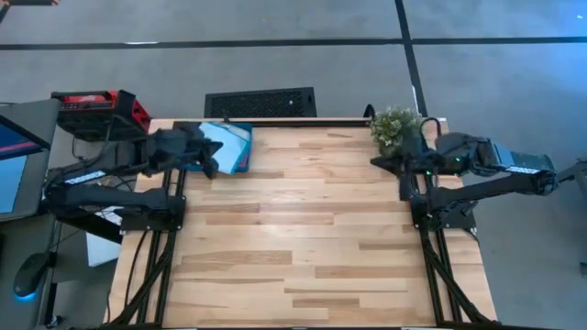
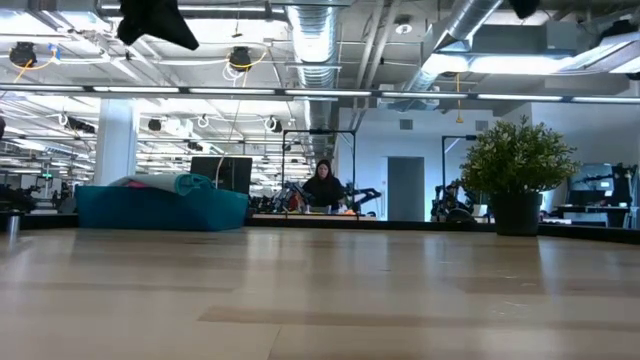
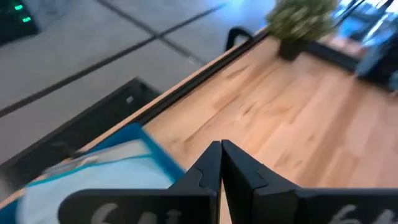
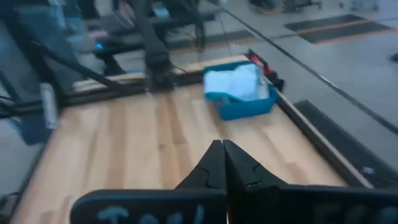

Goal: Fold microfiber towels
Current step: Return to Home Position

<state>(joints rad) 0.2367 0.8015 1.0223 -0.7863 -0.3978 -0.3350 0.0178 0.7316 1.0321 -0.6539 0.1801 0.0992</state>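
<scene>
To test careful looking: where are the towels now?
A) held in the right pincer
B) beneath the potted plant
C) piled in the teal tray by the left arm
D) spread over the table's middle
C: the towels rest inside the teal tray, as the right wrist view shows.

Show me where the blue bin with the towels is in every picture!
High view: blue bin at the table's top-left corner, partly under the left gripper.
Low view: at the left, on the table's far edge.
Left wrist view: close up, just beyond the left gripper.
Right wrist view: far across the table from the right gripper.
Shared landmark: the potted plant at the opposite back corner; the right wrist view misses it.
</scene>
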